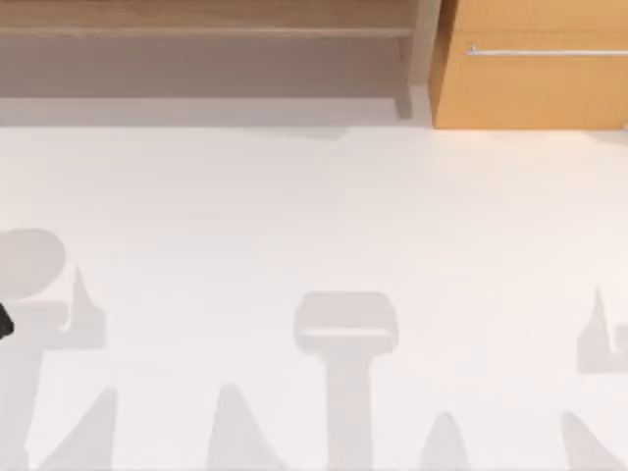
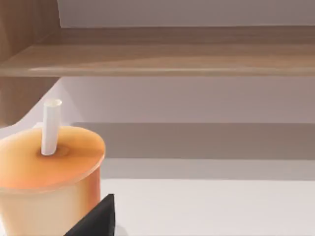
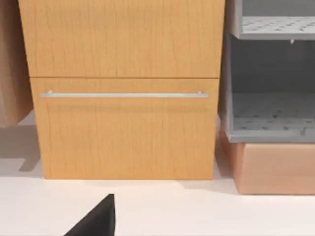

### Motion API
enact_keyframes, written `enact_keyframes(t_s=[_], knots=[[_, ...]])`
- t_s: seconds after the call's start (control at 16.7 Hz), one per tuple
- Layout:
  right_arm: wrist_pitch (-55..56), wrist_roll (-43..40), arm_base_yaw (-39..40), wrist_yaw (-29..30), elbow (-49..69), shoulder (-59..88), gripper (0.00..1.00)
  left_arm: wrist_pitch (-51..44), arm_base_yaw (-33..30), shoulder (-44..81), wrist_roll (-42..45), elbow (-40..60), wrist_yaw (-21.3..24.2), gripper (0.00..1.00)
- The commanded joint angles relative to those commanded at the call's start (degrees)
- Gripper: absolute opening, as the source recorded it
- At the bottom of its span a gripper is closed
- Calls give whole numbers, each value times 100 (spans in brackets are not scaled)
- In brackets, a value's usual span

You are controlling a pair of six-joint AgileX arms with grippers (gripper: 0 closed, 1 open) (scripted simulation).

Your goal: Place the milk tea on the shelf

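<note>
The milk tea (image 2: 47,187) is a pale cup with an orange lid and a white straw, close up in the left wrist view. My left gripper (image 2: 96,219) shows there as a black part right against the cup's side. From above, it (image 1: 3,321) sits at the table's far left edge. The shelf (image 1: 206,29) runs along the back left, and its long light-brown board (image 2: 172,56) lies beyond and above the cup. My right gripper (image 3: 96,219) hangs over the white table facing the cabinet.
An orange-wood cabinet (image 1: 535,83) with a silver bar handle (image 3: 123,95) stands at the back right, beside the shelf's pale post (image 1: 417,59). A grey perforated rack (image 3: 273,83) on a wooden box (image 3: 275,167) stands beside the cabinet.
</note>
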Motion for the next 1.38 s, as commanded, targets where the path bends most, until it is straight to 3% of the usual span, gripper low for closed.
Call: enact_keyframes(t_s=[0.6,0.84,1.08,1.38], knots=[[0,0,0,0,0,0,100,4361,2217,5701,323,688,2315,100],[0,0,0,0,0,0,100,5680,2805,7322,412,873,3041,100],[0,0,0,0,0,0,100,6324,3116,8029,463,956,3461,100],[0,0,0,0,0,0,100,6381,3144,8080,469,964,3502,100]])
